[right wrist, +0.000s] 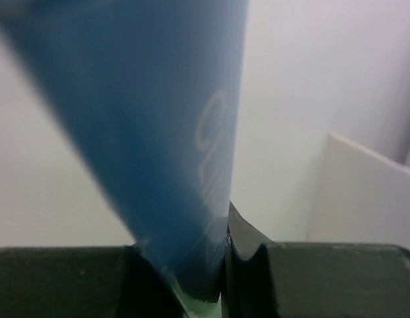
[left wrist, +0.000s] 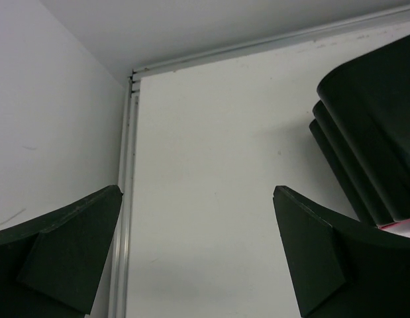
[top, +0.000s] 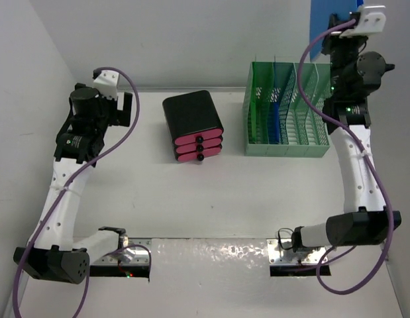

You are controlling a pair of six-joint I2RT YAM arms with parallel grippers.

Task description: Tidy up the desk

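Left fingers [left wrist: 59,252] gape above the desk [left wrist: 211,159]; right fingers [right wrist: 65,281] pinch blue sheet [right wrist: 152,126].

A black box of pink drawers [top: 191,118] stands beside a mint-green mesh file rack [top: 285,150]; a blue sheet [top: 328,20] is raised beyond it.

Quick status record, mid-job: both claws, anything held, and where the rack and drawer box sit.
left claw: open, empty, over the far-left part of the desk
right claw: shut on the lower edge of a blue folder, raised near the rack's right end
green mesh rack: far right of the desk, upright
rack contents: one green item standing in a left slot, one blue item in a middle slot
black drawer box: left of the rack, apart from it, three pink drawer fronts showing
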